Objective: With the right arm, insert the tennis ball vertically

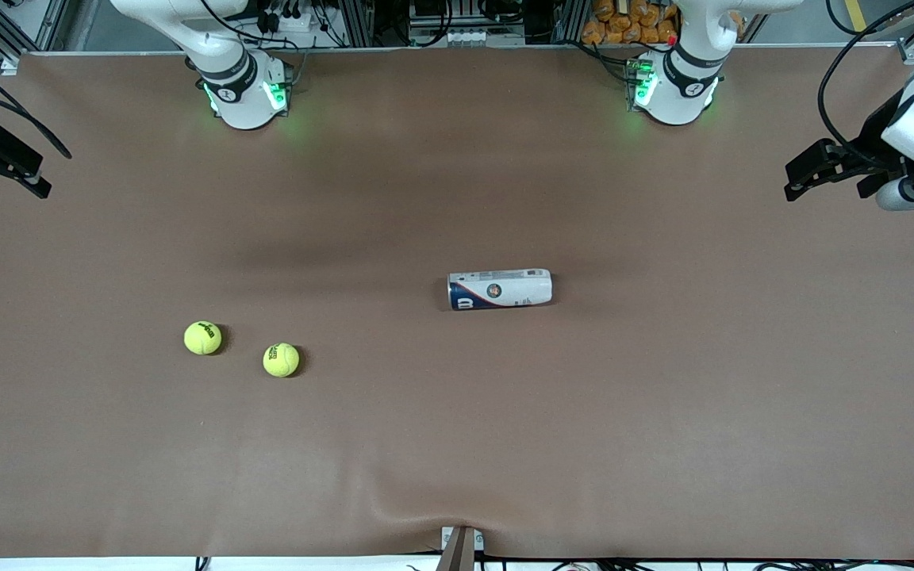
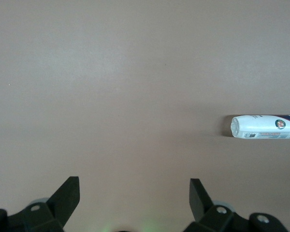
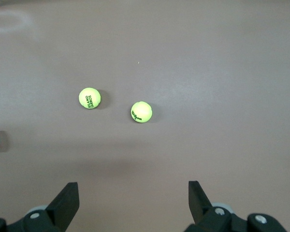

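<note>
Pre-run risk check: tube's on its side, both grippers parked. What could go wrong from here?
1. The tube lies on its side, so vertical insertion likely needs it stood up first, and it could roll when nudged.
2. Two tennis balls sit loose and close together, so the open right gripper may knock one while taking the other.
3. The open left gripper waits at the table's edge, far from the tube.
</note>
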Controlling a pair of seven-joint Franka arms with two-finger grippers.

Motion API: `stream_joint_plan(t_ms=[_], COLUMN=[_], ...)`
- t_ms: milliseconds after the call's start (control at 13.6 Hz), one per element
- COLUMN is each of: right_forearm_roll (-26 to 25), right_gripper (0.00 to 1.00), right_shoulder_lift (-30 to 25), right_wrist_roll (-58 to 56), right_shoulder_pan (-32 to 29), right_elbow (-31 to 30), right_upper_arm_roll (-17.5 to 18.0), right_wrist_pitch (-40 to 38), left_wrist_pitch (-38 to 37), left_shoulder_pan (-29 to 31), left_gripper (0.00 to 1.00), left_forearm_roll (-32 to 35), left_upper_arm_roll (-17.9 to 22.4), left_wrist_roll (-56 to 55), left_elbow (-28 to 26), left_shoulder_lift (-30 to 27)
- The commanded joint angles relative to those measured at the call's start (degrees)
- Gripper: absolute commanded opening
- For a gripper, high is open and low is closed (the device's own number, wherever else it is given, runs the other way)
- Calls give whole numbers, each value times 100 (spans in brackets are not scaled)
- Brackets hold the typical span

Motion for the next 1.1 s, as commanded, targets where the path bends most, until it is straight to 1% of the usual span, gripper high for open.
stream_joint_plan(t_ms=[0, 293, 513, 660, 807, 880, 1027], right_forearm_roll=[-75, -75, -75, -75, -75, -75, -75], right_gripper=[100, 100, 100, 100, 100, 100, 100], right_shoulder_lift=[-10, -10, -10, -10, -10, -10, -10], right_wrist_roll=[-81, -81, -81, -81, -81, -81, -81], right_shoulder_pan=[-18, -18, -18, -18, -18, -18, -18], right_elbow=[23, 23, 23, 23, 23, 23, 23], right_upper_arm_roll=[5, 5, 5, 5, 5, 5, 5], right_wrist_pitch=[-59, -51, -51, -51, -51, -51, -51], left_wrist_pitch=[-64, -73, -73, -64, -64, -64, -64], left_shoulder_pan=[-20, -46, -169, -231, -476, -695, -1134], left_gripper=[100, 100, 100, 100, 100, 100, 100], left_forearm_roll=[119, 207, 278, 444, 838, 1049, 1131], left_upper_arm_roll=[5, -3, -275, -521, -837, -908, -909], left_wrist_roll=[70, 17, 0, 17, -9, -53, -141], left_elbow=[125, 187, 178, 187, 326, 467, 713], left_shoulder_lift=[89, 150, 203, 421, 711, 948, 1457])
